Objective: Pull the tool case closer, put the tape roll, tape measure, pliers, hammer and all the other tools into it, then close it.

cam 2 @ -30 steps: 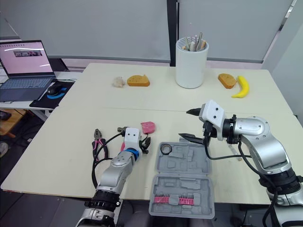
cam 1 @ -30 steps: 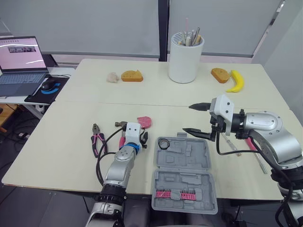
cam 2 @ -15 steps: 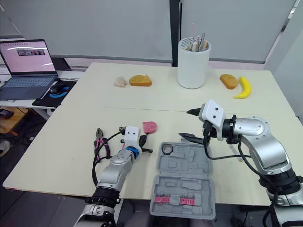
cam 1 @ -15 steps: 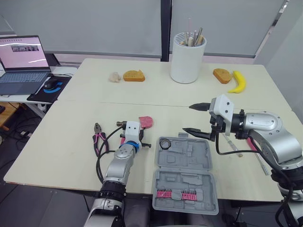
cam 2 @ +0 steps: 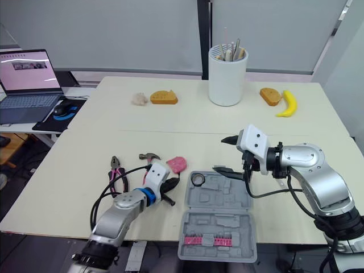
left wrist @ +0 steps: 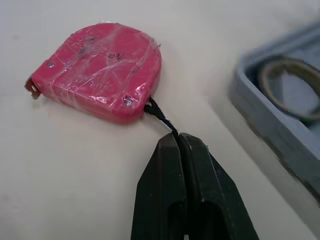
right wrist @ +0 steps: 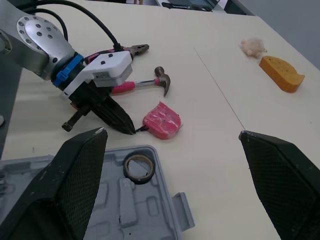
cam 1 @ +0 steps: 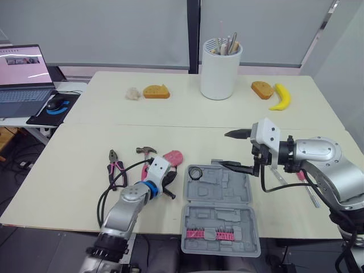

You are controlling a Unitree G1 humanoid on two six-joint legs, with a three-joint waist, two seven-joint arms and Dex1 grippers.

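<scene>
1. Just beyond the tips of the left gripper [left wrist: 176, 140], the pink tape measure [left wrist: 102, 82] lies flat on the table [cam 1: 79, 176]. It is joined to those tips by its thin black cord [left wrist: 159, 116].
2. This gripper's fingers are pressed together, and the end of the cord disappears between them. It looks clenched on the cord, not on the body, probably because the broad, flat body is harder to pinch than the cord.
3. The open tool case [cam 1: 224, 183] lies just beside this gripper, on the side toward the other arm. The tape roll [cam 1: 197, 172] already sits in the corner pocket nearest the fingers, so the carry should be short.
4. On the gripper's other side, away from the case, the hammer [cam 1: 147, 151] and the pliers [cam 1: 116, 168] lie on the table. The hammer is the closer one, and neither is packed yet.
5. The right gripper [cam 1: 223, 149] hangs over the case's far edge with its fingers spread wide, grasping nothing. The tape measure lies apart from it, past the corner that holds the tape roll.
6. Held by the cord alone, the tape measure will likely dangle and swing, so the lift calls for a slow move.
</scene>
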